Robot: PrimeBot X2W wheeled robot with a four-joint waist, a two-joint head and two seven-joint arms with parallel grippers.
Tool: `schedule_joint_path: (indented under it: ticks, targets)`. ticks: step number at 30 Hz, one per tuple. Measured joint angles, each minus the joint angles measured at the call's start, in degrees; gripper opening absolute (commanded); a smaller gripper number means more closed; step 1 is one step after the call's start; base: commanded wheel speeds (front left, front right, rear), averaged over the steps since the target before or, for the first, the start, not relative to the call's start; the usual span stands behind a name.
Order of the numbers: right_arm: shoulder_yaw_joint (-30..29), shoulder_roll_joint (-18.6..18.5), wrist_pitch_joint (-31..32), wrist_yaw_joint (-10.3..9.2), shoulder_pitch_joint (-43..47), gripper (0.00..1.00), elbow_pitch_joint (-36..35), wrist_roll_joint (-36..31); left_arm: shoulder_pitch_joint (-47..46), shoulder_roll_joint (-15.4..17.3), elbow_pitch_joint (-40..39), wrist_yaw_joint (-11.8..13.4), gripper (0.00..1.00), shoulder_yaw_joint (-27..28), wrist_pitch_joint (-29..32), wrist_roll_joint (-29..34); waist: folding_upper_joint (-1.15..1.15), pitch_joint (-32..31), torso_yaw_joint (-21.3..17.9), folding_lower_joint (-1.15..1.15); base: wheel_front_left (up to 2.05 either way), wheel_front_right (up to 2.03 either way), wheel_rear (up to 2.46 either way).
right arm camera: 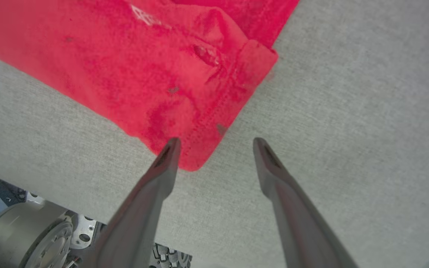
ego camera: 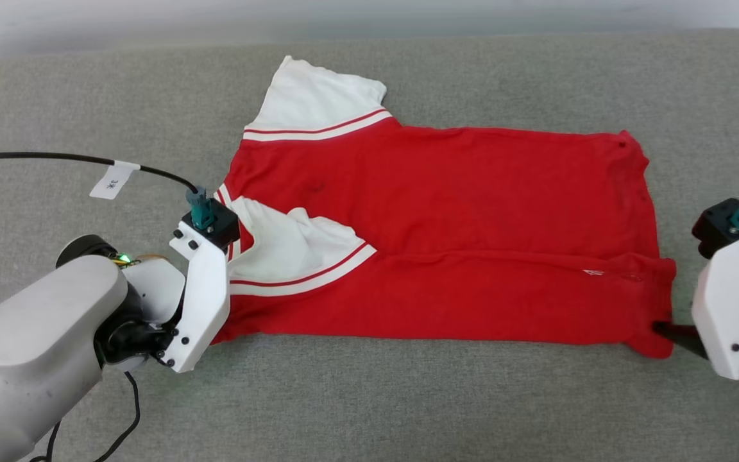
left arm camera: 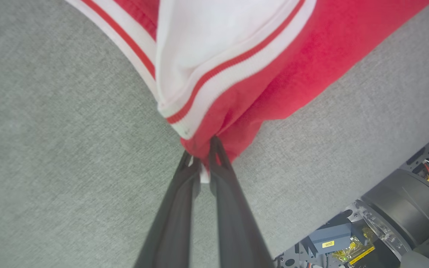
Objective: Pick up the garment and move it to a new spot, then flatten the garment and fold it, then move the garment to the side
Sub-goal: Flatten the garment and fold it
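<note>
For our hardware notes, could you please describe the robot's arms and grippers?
The left gripper and right gripper each have two long dark tapering fingers. Each wrist has a white plate and a black block with a teal plug. The left forearm is pale grey; its black cable bears a white tag.

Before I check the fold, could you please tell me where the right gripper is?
At the head view's lower right, the right gripper stands open at the near hem corner of the red T-shirt.

left claw pinched, right claw spread
</note>
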Motion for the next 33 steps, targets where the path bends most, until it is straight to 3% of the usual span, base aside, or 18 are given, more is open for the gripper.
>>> schedule_joint_path:
  ticks: [5, 10, 11, 12, 17, 23, 30, 33]
  targets:
    - [1.3, 5.0, -2.4, -0.02, 0.2, 1.00, 6.0, -0.5, -1.0, -0.4, -0.5, -0.1, 0.00, -0.1, -0.5, 0.7, 0.00, 1.5, 0.9, 0.00, 0.00, 0.00, 0.00]
    - [2.3, 6.2, -5.2, -0.01, 0.3, 1.00, 9.3, -0.2, -1.0, -0.5, -0.5, -0.2, 0.00, -0.2, -1.1, 1.2, 0.00, 2.6, 1.5, -0.01, 0.00, 0.00, 0.00]
    - [2.7, 6.1, -5.7, -0.01, 0.1, 0.39, 9.4, -0.1, -1.0, -0.4, -0.4, -0.2, 0.00, -0.3, -1.3, 1.3, 0.00, 2.7, 1.4, 0.00, 0.00, 0.00, 0.00]
    - [3.0, 6.0, -6.5, -0.01, 0.0, 0.00, 9.6, 0.0, -0.9, -0.3, -0.3, -0.2, 0.00, -0.3, -1.5, 1.3, 0.00, 2.7, 1.3, -0.01, 0.00, 0.00, 0.00]
    - [5.8, 4.1, -10.0, -0.01, -0.7, 0.00, 8.6, 0.8, 0.6, 0.2, 0.4, -0.2, 0.00, -0.3, -2.6, 0.5, 0.00, 1.1, 0.7, 0.00, 0.00, 0.00, 0.00]
    - [7.3, -1.8, -12.2, 0.00, 0.7, 0.00, 3.6, 3.5, 3.4, 1.7, -1.6, -0.2, 0.00, -0.6, -3.0, -1.7, 0.00, -2.6, 0.3, 0.00, 0.00, 0.00, 0.00]
    - [6.9, -8.3, -11.4, 0.02, 5.3, 0.00, -1.9, 6.4, 7.3, 4.4, -6.9, -0.1, 0.00, -1.6, -2.7, -4.0, 0.00, -5.5, 0.2, 0.00, 0.00, 0.00, 0.00]
    - [6.6, -8.9, -11.1, 0.02, 7.3, 0.00, -2.2, 6.6, 9.3, 4.7, -8.3, 0.4, 0.00, -2.4, -2.7, -4.4, 0.00, -5.3, 0.1, 0.00, 0.00, 0.00, 0.00]
